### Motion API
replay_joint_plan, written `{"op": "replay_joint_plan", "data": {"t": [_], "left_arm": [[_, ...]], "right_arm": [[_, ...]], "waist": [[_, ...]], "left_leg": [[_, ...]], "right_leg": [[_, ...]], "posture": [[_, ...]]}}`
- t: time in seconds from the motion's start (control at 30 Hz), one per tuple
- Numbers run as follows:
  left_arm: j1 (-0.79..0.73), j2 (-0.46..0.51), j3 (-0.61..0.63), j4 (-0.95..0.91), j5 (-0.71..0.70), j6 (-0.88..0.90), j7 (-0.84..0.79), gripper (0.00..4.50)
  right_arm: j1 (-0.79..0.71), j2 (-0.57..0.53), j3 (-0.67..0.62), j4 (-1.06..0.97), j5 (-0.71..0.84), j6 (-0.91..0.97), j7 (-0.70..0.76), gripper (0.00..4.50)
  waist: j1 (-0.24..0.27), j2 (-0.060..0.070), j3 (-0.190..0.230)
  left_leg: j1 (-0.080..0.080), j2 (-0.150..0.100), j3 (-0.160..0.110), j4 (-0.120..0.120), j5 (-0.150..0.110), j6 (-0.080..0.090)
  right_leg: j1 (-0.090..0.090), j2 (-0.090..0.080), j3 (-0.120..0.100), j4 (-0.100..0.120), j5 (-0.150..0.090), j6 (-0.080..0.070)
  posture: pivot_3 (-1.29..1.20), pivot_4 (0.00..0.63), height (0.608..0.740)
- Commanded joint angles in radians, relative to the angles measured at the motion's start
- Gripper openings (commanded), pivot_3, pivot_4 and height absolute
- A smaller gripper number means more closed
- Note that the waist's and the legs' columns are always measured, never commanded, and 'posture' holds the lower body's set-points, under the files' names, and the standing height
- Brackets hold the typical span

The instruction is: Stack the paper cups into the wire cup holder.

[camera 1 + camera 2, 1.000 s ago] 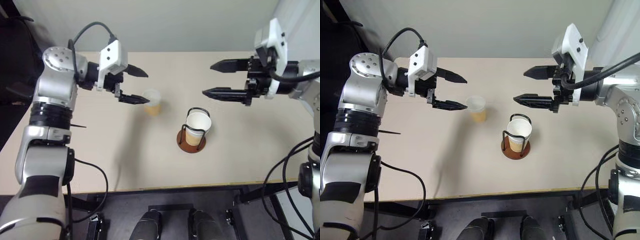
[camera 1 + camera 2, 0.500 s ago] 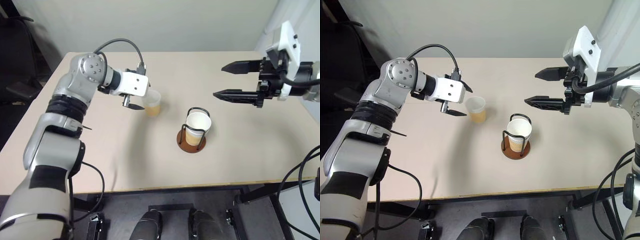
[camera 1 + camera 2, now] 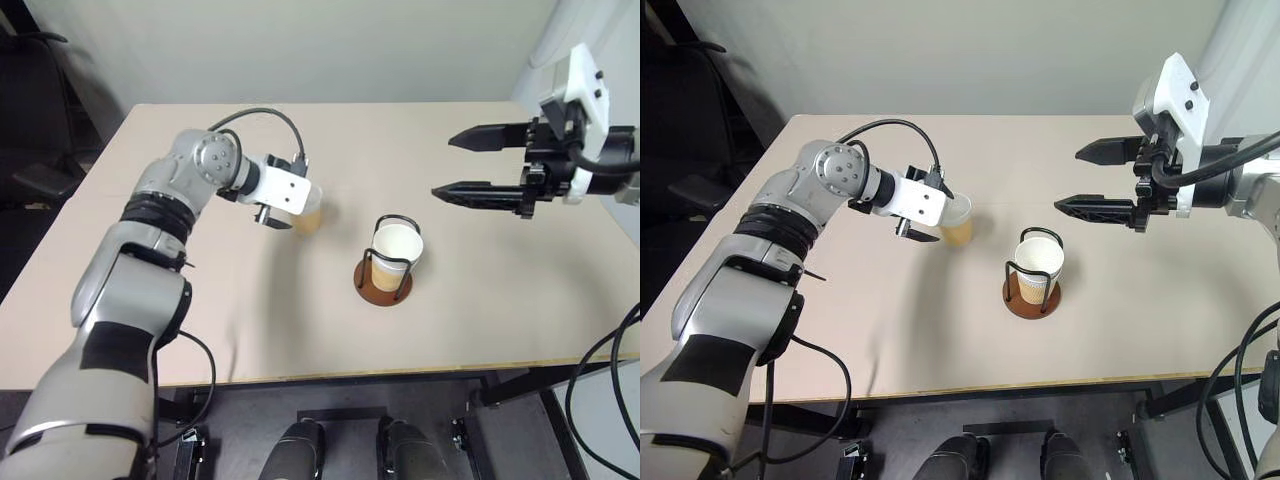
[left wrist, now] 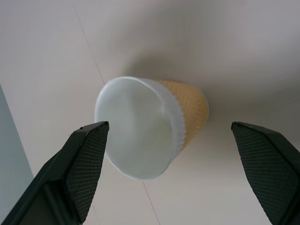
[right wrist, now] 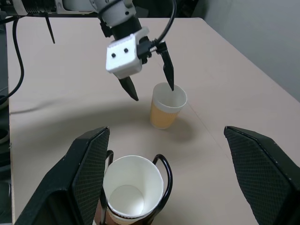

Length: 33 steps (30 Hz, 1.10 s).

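Your left gripper [image 5: 149,74]: jaws spread wide, gripping nothing, fingers still above and short of the loose paper cup's [image 5: 166,106] rim | that cup: upright on the surface [image 3: 480,300] | your right gripper [image 3: 462,164]: jaws wide apart, empty, raised above the surface | wire cup holder [image 3: 384,280]: holds nested paper cups [image 3: 396,252], near the loose cup.

A bare lab-type room is suggested by the plain beige table [image 3: 470,300], blank wall [image 3: 330,45] and black chair [image 3: 40,110] at upper left.
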Motion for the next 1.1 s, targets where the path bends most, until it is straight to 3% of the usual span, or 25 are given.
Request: {"op": "replay_joint_plan", "data": {"t": [0.03,0.23,0.6,0.7,0.77,1.03,1.1], "left_arm": [[-0.047,-0.008,-0.002,0.022,0.026,-0.006,0.045,4.50],[-0.057,-0.033,-0.023,0.069,0.081,-0.002,0.128,4.50],[-0.074,-0.049,-0.029,0.096,0.090,0.010,0.126,4.50],[-0.063,-0.060,-0.037,0.107,0.092,0.023,0.107,3.93],[-0.059,-0.062,-0.043,0.112,0.097,0.026,0.095,3.28],[-0.062,-0.048,-0.066,0.130,0.122,0.003,0.016,0.24],[-0.073,-0.040,-0.067,0.133,0.120,-0.007,-0.016,0.04]], "right_arm": [[-0.006,-0.024,-0.036,-0.029,0.021,-0.004,-0.012,3.96],[-0.003,-0.031,-0.032,-0.027,0.028,-0.011,-0.018,3.96],[0.006,-0.050,-0.037,-0.027,0.039,-0.014,-0.016,3.96],[0.004,-0.046,-0.032,-0.025,0.039,-0.017,-0.017,4.01],[0.002,-0.045,-0.030,-0.024,0.040,-0.017,-0.018,4.01],[0.005,-0.057,-0.023,-0.019,0.036,-0.030,-0.002,4.01],[0.015,-0.072,-0.025,-0.017,0.032,-0.050,0.022,4.01]], "waist": [[0.002,0.000,0.000],[0.002,0.000,0.000],[0.004,0.000,0.000],[0.004,0.000,0.000],[0.004,0.000,0.000],[0.003,-0.001,0.000],[0.004,0.000,0.000]], "left_leg": [[0.000,0.001,-0.001,0.001,0.000,0.000],[0.000,0.001,-0.001,0.001,0.000,0.000],[0.001,-0.001,0.001,0.001,0.001,-0.001],[0.000,0.000,0.002,0.002,0.001,-0.001],[0.000,0.000,0.003,0.002,0.002,-0.001],[0.000,0.000,0.002,0.002,0.002,0.001],[0.000,0.000,0.002,0.003,0.002,0.001]], "right_leg": [[0.000,-0.001,0.001,0.000,0.000,0.000],[0.000,-0.001,0.001,0.000,0.000,0.001],[0.000,0.001,0.001,0.001,0.001,0.001],[0.000,0.001,0.000,0.001,0.001,0.001],[0.000,0.001,0.000,0.001,0.001,0.001],[0.000,0.001,0.001,0.002,0.001,0.001],[0.000,0.000,0.001,0.003,0.001,0.001]], "posture": [[0.00,0.150,0.740],[0.00,0.150,0.740],[0.00,0.150,0.740],[0.00,0.150,0.740],[0.00,0.150,0.740],[0.00,0.150,0.740],[0.00,0.150,0.740]]}}
